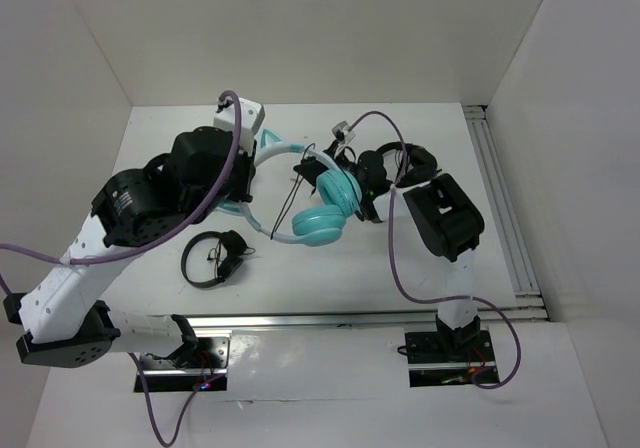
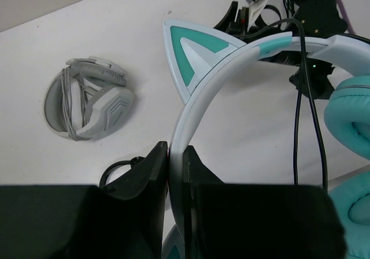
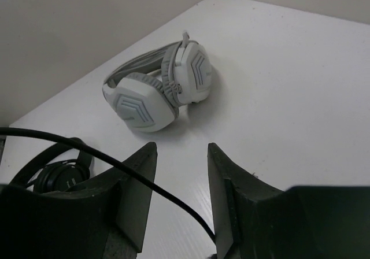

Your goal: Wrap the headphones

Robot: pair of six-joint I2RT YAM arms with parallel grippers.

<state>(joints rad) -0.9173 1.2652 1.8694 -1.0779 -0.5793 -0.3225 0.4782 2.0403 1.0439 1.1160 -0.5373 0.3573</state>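
Note:
The teal headphones (image 1: 325, 213) hang above the table, their white headband (image 2: 231, 68) with a teal cat ear (image 2: 193, 51) arching to the left. My left gripper (image 1: 250, 178) is shut on the headband, which runs up between its jaws in the left wrist view (image 2: 175, 149). My right gripper (image 1: 362, 183) is just behind the ear cups (image 2: 352, 114) and is open (image 3: 181, 149). The thin black cable (image 3: 115, 162) slants across its left finger and down through the gap between the jaws, unclamped. The cable also hangs over the headband (image 2: 306, 97).
Black headphones (image 1: 212, 258) lie at the front left, also in the right wrist view (image 3: 55, 175). A grey-white headset (image 2: 87, 106) lies near the back-left wall (image 3: 159, 91), hidden under my left arm in the top view. A metal rail (image 1: 500, 198) runs along the right side.

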